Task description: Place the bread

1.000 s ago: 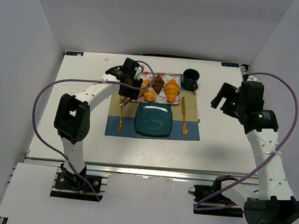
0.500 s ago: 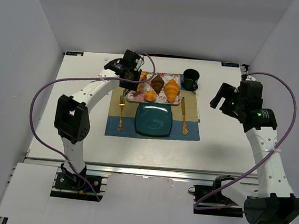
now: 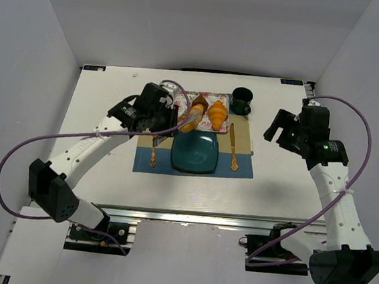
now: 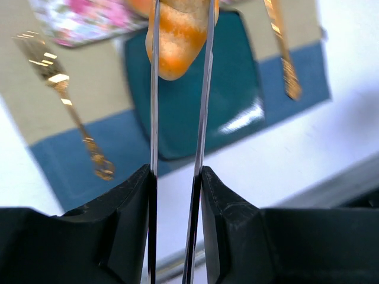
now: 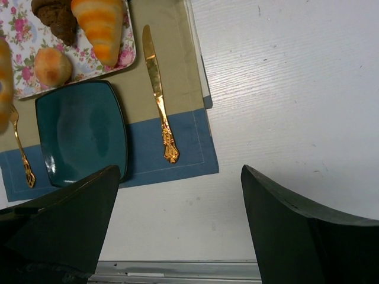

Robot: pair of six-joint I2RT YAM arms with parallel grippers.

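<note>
Presently: left arm stretched far and rightward, left gripper (image 4: pixel 180 23) clamped on roll (image 4: pixel 177 44), above plate's (image 4: pixel 237 83) far-left edge. Bun (image 5: pixel 52 65) on tray (image 5: pixel 21 35). Right gripper (image 5: pixel 177 171) spread wide, empty, right of mat (image 5: pixel 177 47).

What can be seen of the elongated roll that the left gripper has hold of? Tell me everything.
The elongated roll is golden-orange, with a glossy, slightly mottled crust and a paler band across it. The left wrist view shows only its rounded end and part of its body. It is pinched between the thin fingers of the left gripper, which press on its two sides. It hangs above the far-left part of the teal plate, close to the floral tray, and apparently touches nothing else.
</note>
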